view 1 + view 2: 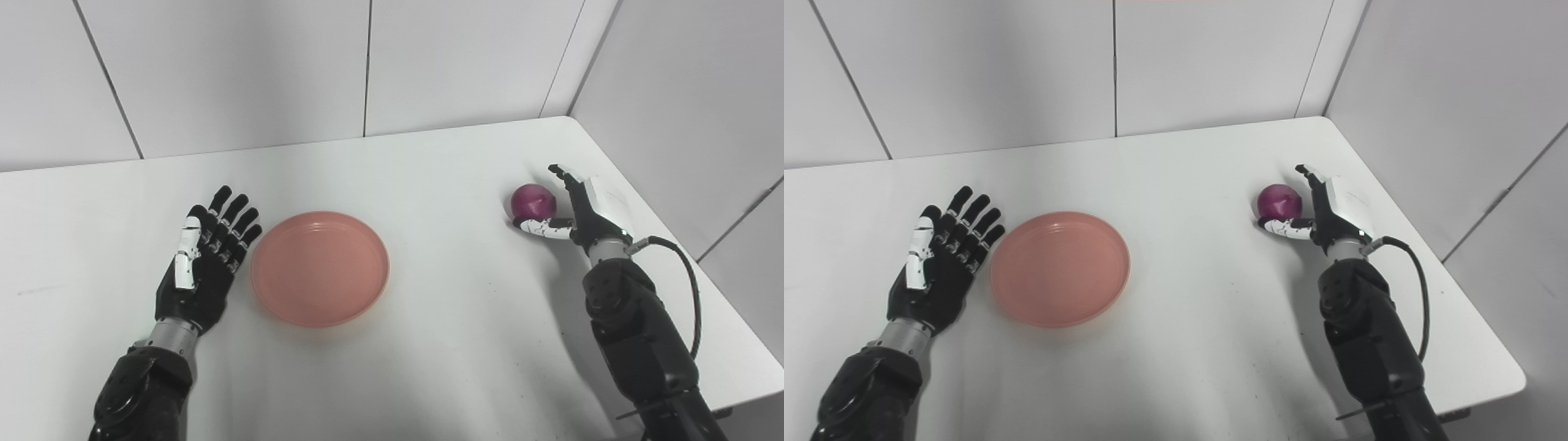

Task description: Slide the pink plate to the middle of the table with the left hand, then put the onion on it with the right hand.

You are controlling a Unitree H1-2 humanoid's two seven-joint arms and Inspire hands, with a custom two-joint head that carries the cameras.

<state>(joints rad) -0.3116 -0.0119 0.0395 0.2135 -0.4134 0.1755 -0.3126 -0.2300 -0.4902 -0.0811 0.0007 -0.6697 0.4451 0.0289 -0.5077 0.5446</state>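
The black fingers (236, 211) of the left hand (202, 263) are stretched out flat and slightly fanned, holding nothing, with the palm facing up at the lower left of the frame, and their tips reach close to the left rim of the round, shallow pink plastic plate (320, 267) without quite touching it, as far as I can see. Over at the right of the frame, the right hand (579, 208) is cupped around the round purple-red onion (534, 201): the white thumb lies under and in front of it and the dark fingertips curl above and behind (whether they truly press on the skin I cannot tell from here). The onion sits at the right side of the white table (441, 343), well apart from the plate, which lies left of the picture's centre. A black cable (689, 269) loops off the right wrist toward the table's right edge, with pale wall panels behind.
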